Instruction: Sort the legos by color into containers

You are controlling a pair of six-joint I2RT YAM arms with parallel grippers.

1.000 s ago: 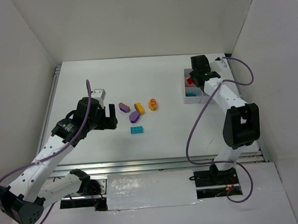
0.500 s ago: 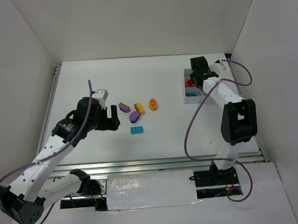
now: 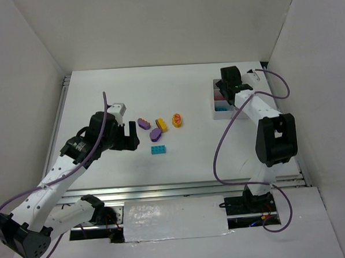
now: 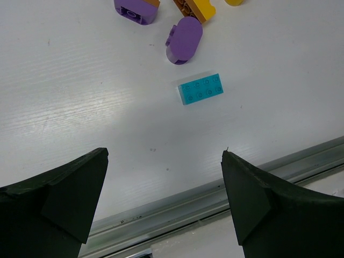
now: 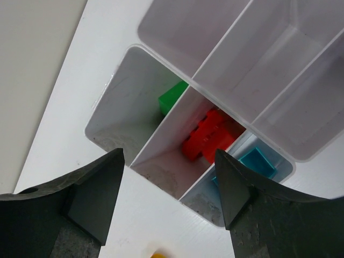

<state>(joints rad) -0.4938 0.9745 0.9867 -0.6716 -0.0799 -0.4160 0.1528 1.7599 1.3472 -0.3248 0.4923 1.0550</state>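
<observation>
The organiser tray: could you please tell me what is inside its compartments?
In the tray, a green brick, red bricks and a cyan brick sit in three neighbouring cells. Dividers hide part of each; the other cells' contents cannot be made out.

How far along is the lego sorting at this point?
Done: a green brick, red bricks and a cyan piece sit in separate cells of the tray. In hand: nothing; the right gripper hangs open over the tray, the left gripper open above the table. Left: a cyan brick, two purple pieces, an orange brick and a yellow oval lie loose.
</observation>
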